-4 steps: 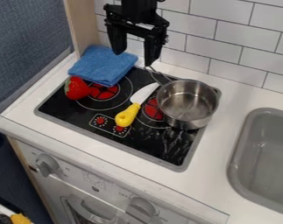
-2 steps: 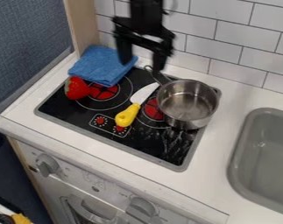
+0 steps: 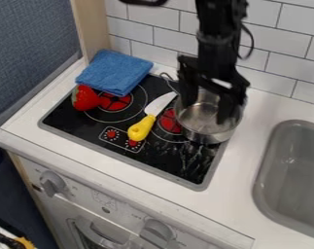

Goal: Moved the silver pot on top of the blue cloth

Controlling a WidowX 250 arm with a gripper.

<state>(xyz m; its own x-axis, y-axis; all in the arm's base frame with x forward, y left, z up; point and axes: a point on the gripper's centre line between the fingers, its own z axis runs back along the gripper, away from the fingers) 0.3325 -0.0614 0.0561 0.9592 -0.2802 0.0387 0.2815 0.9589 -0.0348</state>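
The black gripper [image 3: 203,113] hangs over the silver pot, open, its two fingers apart above the pot's mouth and hiding part of its back rim. On the right side of the black stove top stands the silver pot [image 3: 208,133], upright, its thin handle pointing to the back left. The blue cloth [image 3: 114,72] lies folded at the stove's back left corner, partly on the white counter, apart from the pot.
A toy knife with a yellow handle [image 3: 141,128] lies just left of the pot. Beside the cloth's front edge is a red strawberry [image 3: 85,98]. The grey sink [image 3: 264,168] is at the right, and a tiled wall [image 3: 276,44] rises behind the counter.
The gripper has moved right and down toward the front, from behind the pot's handle to over the pot. Pot, cloth, knife and strawberry have stayed put.
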